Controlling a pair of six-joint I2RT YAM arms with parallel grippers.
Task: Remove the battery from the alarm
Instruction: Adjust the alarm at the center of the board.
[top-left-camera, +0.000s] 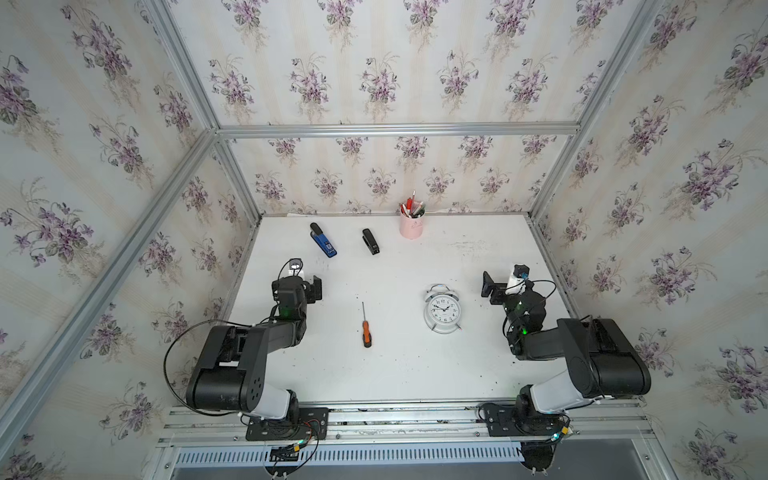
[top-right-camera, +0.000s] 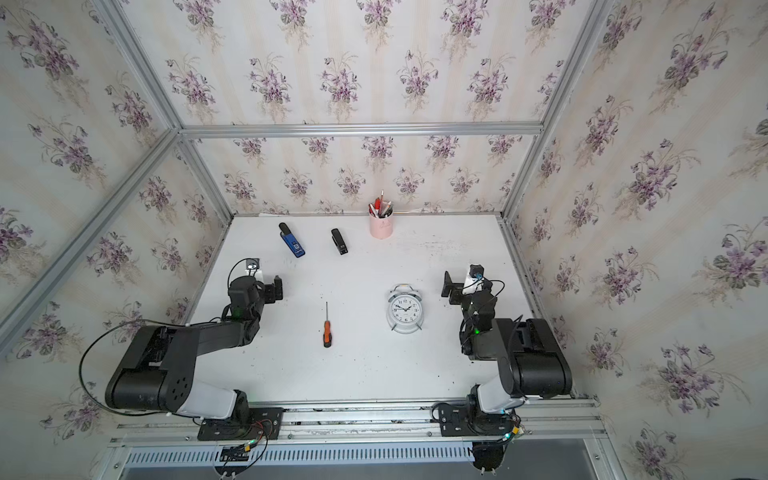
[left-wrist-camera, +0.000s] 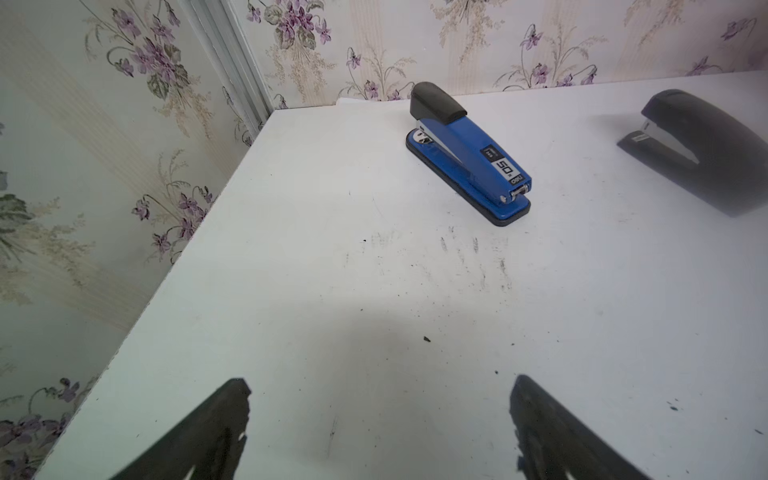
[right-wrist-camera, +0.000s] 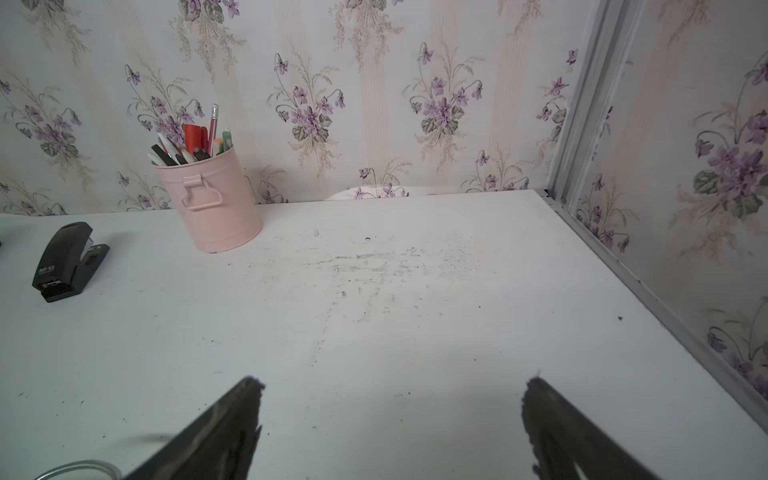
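At the white counter (top-left-camera: 415, 374), from left: left pincer (left-wrist-camera: 378, 399), released, empty; two staplers, a blue-and-black stapler (top-left-camera: 323, 242) and a black stapler (top-left-camera: 370, 242); one orange-handled screwdriver (top-left-camera: 365, 328); one pink metal cup (top-left-camera: 411, 228) holding several pens (top-left-camera: 412, 208); one round white twin-bell alarm (top-left-camera: 441, 311), dial upward, battery hidden; right pincer (right-wrist-camera: 392, 395), released, empty.

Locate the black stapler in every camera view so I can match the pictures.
A top view: black stapler between blue stapler and pink pen cup.
A top view: same place.
Left wrist: cut off by the frame, beside the blue stapler.
Right wrist: beside the pink pen cup, not touching.
Shared landmark: the table's far edge under the floral wall.
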